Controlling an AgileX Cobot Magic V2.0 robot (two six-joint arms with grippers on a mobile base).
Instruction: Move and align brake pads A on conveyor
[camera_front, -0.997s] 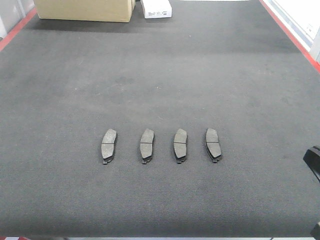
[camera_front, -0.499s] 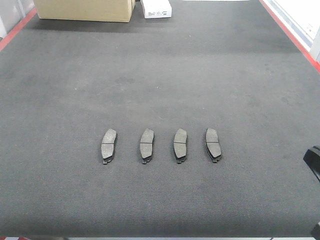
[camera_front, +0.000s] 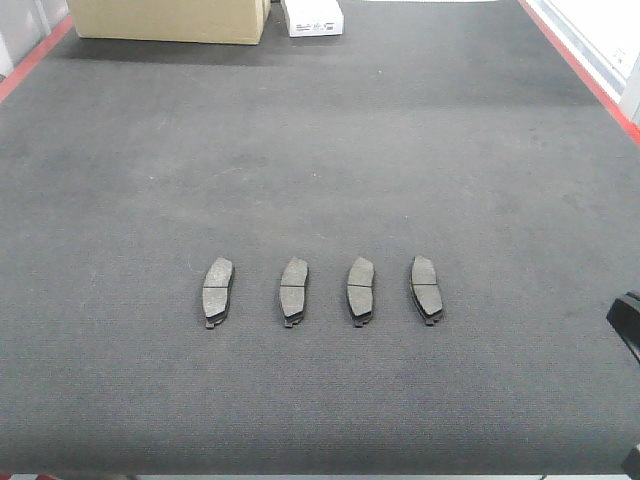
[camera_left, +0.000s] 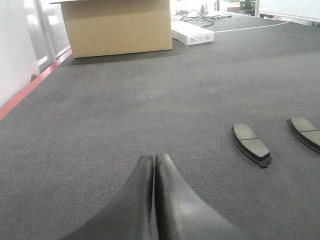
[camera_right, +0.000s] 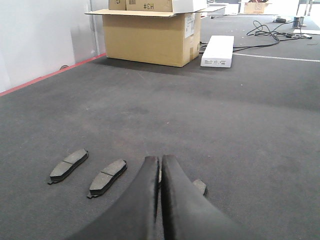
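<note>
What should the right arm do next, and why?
Probably open the right gripper over the brake pad just beyond it: its jaws are shut and empty, and the rightmost brake pad sits in line with the other three.

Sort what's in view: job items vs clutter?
Job: four brake pads in a row on the conveyor.
Clutter: cardboard box, white box, both at the far edge.

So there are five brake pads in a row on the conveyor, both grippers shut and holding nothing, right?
Not five. The exterior front-facing view shows four brake pads in a row on the conveyor. The left gripper and right gripper are shut, holding nothing.
</note>
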